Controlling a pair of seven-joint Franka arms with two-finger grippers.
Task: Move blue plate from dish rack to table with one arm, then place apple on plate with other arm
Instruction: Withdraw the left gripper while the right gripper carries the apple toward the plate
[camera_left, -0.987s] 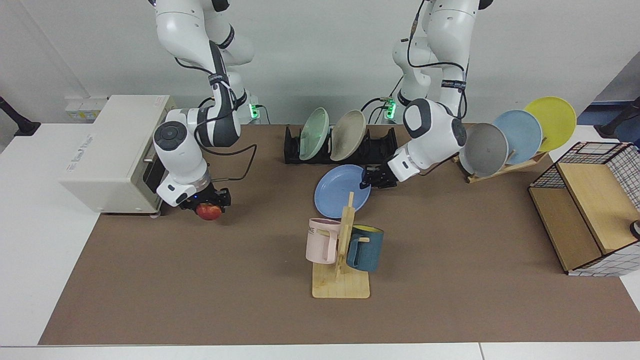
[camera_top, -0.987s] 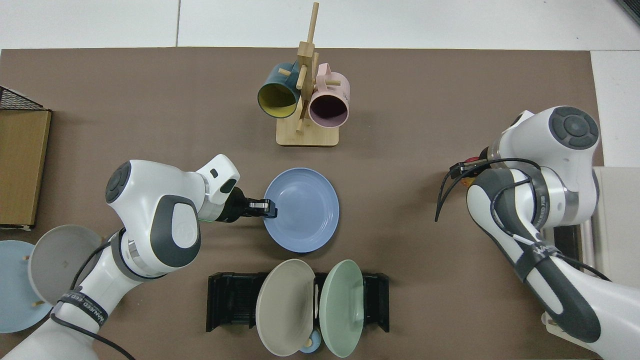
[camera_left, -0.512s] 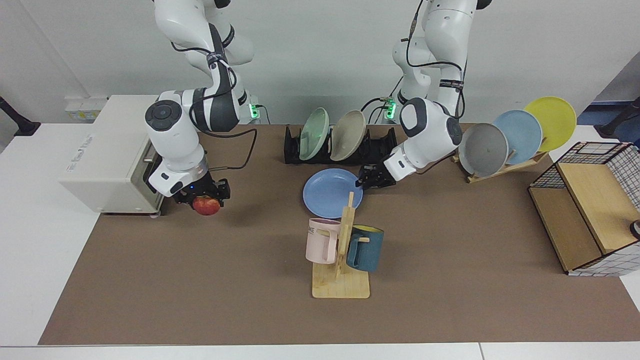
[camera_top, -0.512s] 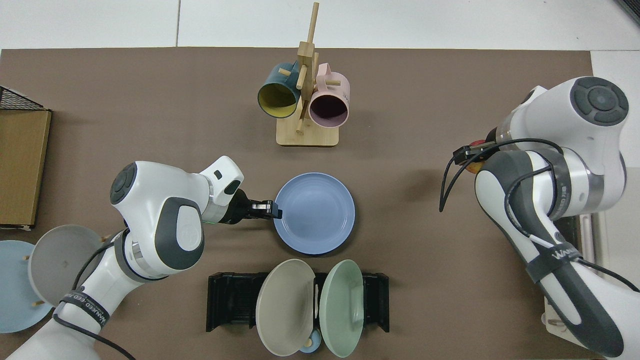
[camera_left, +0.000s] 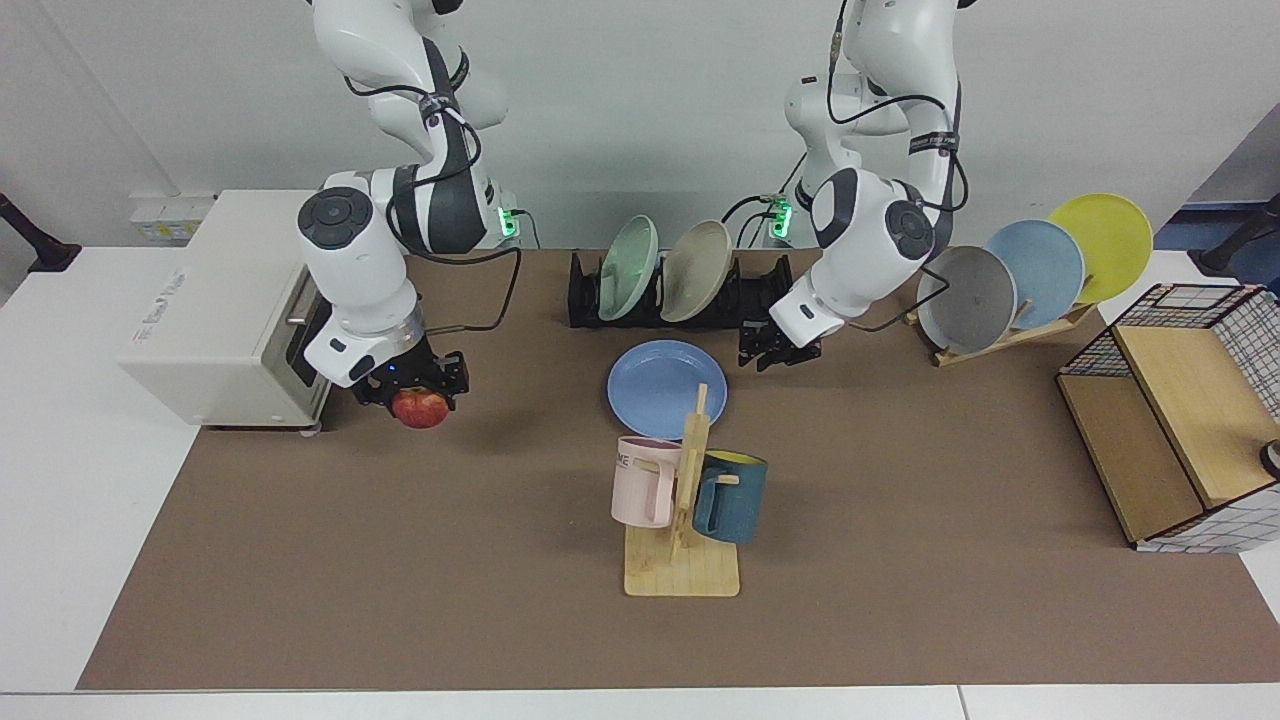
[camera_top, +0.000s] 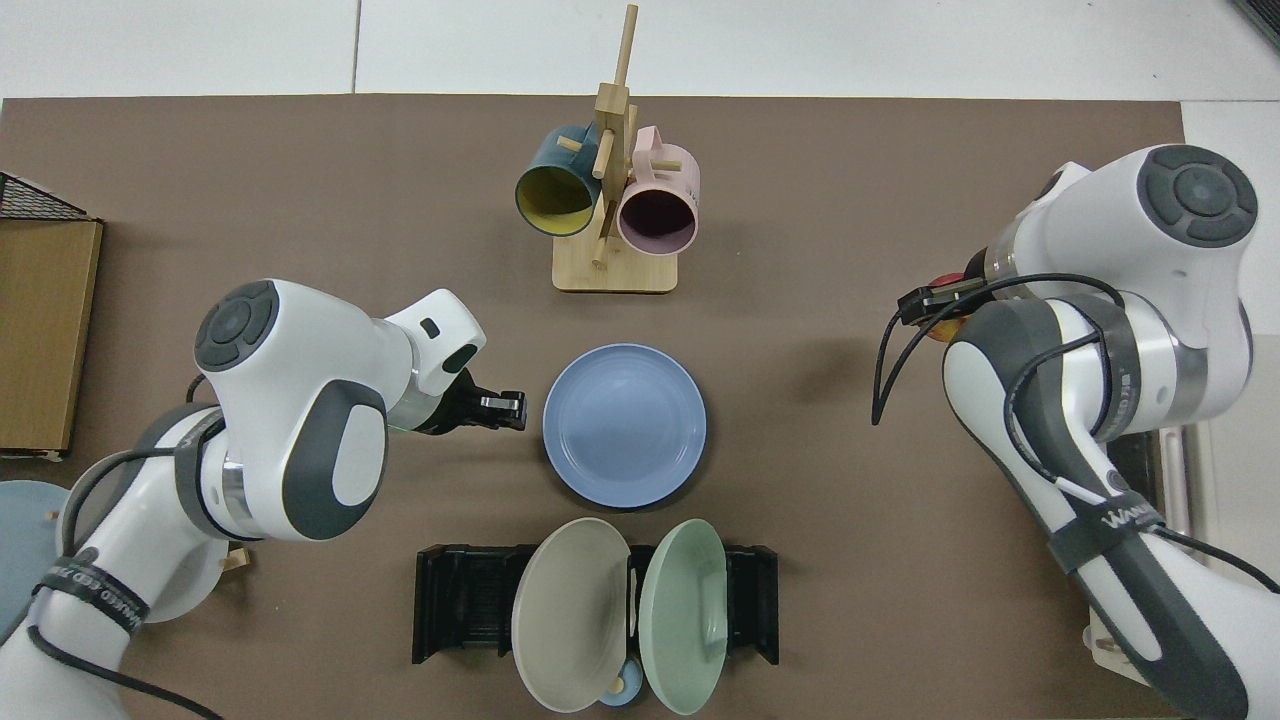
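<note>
Plain white wall (camera_left: 640, 110), white box appliance (camera_left: 225, 305) at one side, wire-and-wood crate (camera_left: 1185, 420) opposite

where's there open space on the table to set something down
Bare mat lies between the mug stand and the wire crate, and from the right pincer holding the apple forward to the table's near edge. It is crowded around the blue plate, dish rack and left pincer.

**Matt surfaces, glossy arms**

The blue plate (camera_left: 663, 387) looks matt and smooth on the table's (camera_left: 400, 560) dull brown mat. The mug stand (camera_left: 683, 572) is pale wood (bare-looking), the dish rack (camera_left: 765, 292) black plastic, and the arm shells glossy white.
</note>
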